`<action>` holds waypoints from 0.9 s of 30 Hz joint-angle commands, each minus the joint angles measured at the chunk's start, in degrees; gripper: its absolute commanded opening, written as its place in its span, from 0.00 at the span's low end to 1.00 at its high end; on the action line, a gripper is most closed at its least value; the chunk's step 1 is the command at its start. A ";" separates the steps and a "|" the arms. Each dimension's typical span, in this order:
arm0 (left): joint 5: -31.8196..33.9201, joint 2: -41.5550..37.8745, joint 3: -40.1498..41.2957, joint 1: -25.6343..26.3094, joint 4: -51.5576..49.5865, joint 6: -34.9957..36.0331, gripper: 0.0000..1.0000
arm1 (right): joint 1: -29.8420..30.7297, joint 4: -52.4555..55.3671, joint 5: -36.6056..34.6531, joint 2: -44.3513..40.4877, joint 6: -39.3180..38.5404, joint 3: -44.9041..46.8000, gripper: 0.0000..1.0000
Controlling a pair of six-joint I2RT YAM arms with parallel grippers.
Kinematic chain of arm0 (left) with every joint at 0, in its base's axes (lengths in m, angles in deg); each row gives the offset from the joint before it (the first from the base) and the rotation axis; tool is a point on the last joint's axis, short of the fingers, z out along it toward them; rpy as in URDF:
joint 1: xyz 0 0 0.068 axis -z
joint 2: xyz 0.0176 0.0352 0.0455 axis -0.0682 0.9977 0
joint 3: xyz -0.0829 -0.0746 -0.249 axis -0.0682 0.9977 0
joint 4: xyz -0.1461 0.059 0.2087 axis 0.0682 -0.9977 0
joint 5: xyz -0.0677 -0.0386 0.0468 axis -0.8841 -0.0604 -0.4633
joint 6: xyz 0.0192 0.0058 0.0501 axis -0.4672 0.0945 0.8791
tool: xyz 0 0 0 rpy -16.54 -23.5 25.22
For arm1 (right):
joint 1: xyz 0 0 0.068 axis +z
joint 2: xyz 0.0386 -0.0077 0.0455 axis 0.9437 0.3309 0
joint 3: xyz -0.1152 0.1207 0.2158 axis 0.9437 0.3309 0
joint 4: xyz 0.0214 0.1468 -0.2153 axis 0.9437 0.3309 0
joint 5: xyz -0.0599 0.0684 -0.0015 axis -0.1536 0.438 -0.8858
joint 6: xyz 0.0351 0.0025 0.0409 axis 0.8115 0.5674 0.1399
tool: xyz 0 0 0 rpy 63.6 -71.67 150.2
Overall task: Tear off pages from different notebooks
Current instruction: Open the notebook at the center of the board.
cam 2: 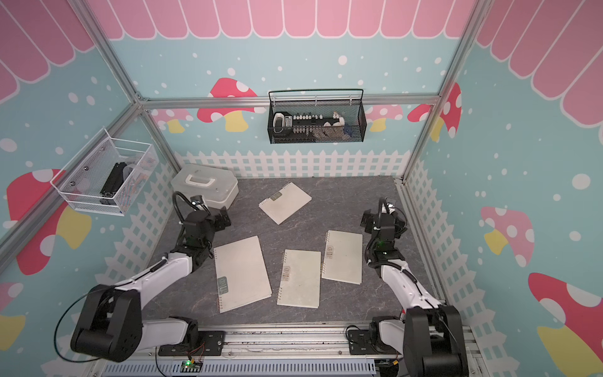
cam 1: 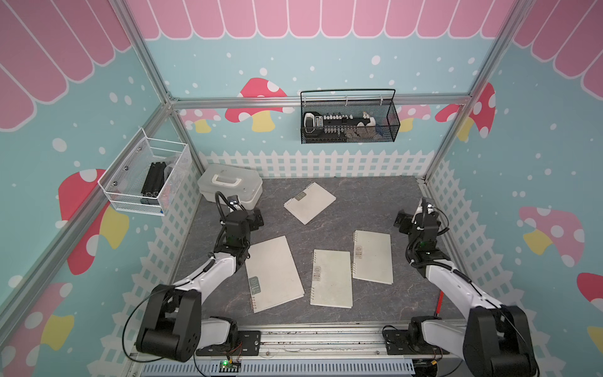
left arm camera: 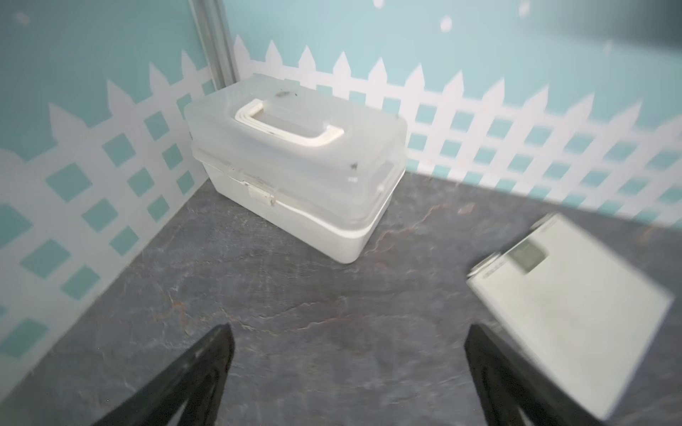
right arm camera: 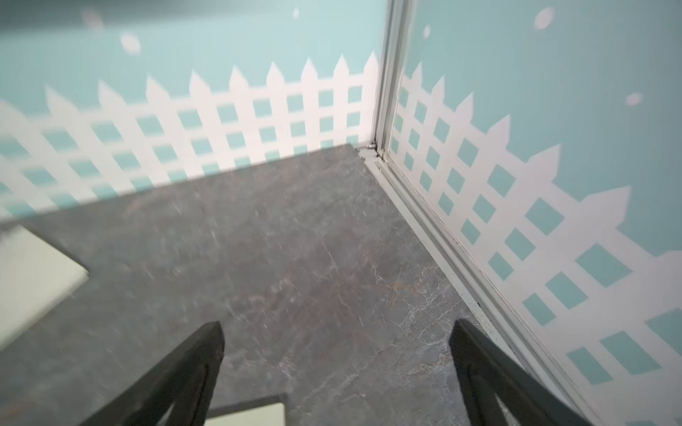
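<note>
While the left gripper (left arm camera: 350,339) and right gripper (right arm camera: 337,328) stand with jaws apart and empty, four closed cream wire-bound notebooks (cam 1: 274,272) lie flat centrally; bare grey table (cam 1: 368,202) surrounds them, widest toward the far right corner.

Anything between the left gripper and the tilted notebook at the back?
Nothing: only bare grey tabletop separates the left gripper from that notebook, as both top views show.
</note>
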 commanded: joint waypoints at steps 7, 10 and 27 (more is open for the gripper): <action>-11.02 11.12 -13.21 25.98 -23.99 -20.43 0.99 | 0.77 28.38 19.61 2.17 12.08 5.98 0.99; -13.14 23.73 -22.09 33.30 -24.37 -21.25 0.99 | 0.77 27.25 22.14 4.62 13.14 7.96 0.99; -28.97 59.13 -53.70 38.73 -25.58 -22.47 0.96 | 0.80 15.91 32.95 18.32 13.18 7.53 0.53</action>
